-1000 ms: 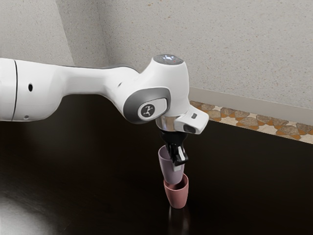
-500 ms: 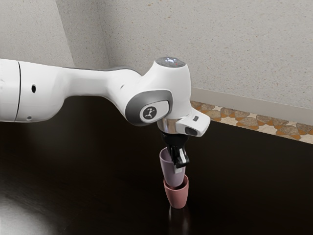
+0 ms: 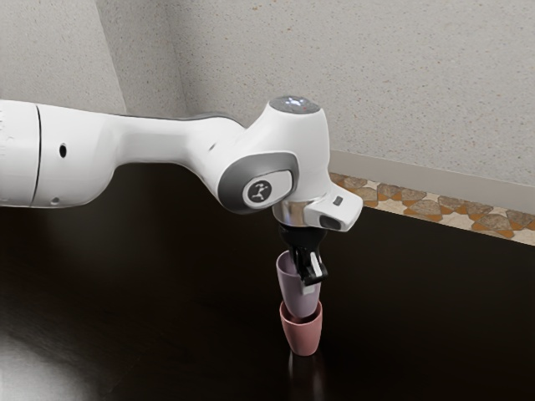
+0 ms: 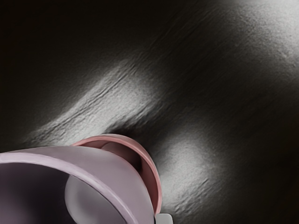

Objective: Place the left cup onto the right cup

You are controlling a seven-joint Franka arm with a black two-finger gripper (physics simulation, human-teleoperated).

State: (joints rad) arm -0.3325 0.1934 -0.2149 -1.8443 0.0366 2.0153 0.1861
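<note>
A mauve cup hangs upright with its base sunk into the mouth of a pink cup that stands on the dark table. My gripper is shut on the mauve cup's rim, one finger inside and one outside. In the wrist view the mauve cup looms large just under my hand, and the pink cup's rim curves around behind it.
The dark glossy table stretches wide around the cups. A pebble-patterned floor strip and a speckled wall lie beyond the table's far edge.
My hand has drifted slightly toward the exterior view's right and a bit lower, carrying the mauve cup deeper into the pink cup. The pink cup has stayed put.
</note>
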